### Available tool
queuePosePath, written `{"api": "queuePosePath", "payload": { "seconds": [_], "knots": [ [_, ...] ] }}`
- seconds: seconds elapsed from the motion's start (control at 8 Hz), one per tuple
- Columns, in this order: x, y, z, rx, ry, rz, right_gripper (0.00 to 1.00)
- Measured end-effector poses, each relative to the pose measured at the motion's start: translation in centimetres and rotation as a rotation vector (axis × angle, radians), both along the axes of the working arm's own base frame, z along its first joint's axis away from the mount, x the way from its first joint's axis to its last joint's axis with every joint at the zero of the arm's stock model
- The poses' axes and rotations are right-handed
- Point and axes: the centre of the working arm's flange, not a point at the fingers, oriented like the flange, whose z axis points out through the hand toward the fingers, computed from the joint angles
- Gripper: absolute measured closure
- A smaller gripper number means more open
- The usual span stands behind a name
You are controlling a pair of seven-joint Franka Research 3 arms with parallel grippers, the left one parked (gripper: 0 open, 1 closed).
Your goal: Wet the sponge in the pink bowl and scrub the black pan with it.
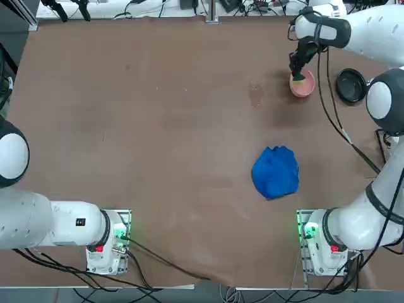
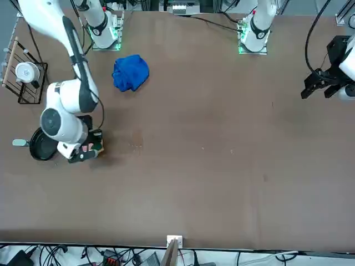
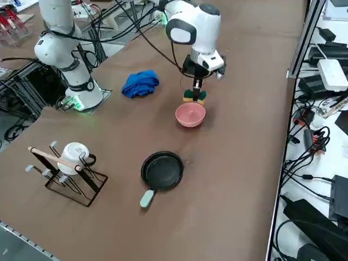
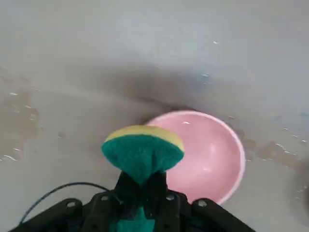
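My right gripper [image 4: 141, 183] is shut on the green sponge [image 4: 142, 152] with its yellow layer, pinching it so it bulges past the fingertips. It hangs just above the near rim of the pink bowl [image 4: 212, 154]. From overhead, the gripper [image 1: 298, 71] and sponge [image 1: 298, 78] overlap the bowl [image 1: 304, 87] at the table's far right. From the right side, the sponge [image 3: 194, 97] hovers above the bowl [image 3: 190, 115]. The black pan [image 3: 162, 170] with its pale handle lies apart from the bowl, also seen as the pan [image 1: 351, 86] and the pan [image 2: 39, 147].
A crumpled blue cloth [image 1: 276, 172] lies mid-table on the right side. A wire rack with a white mug [image 3: 73, 157] stands near the table's right edge. Wet spots [image 1: 255, 95] mark the table left of the bowl.
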Motion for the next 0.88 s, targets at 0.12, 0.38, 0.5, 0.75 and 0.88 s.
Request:
{"api": "queuePosePath", "payload": {
  "seconds": [0.12, 0.38, 0.5, 0.75, 0.88],
  "knots": [
    [0.0, -1.6, -0.4, 0.002, 0.011, -0.002, 0.92],
    [0.0, -3.4, -1.6, 0.003, 0.032, -0.012, 0.92],
    [0.0, -3.5, -2.5, 0.002, 0.04, -0.015, 0.92],
    [0.0, -3.8, -4.6, -0.001, 0.049, -0.018, 0.92],
    [0.1, -4.2, -5.6, -0.003, 0.049, -0.023, 0.92]
  ]
}}
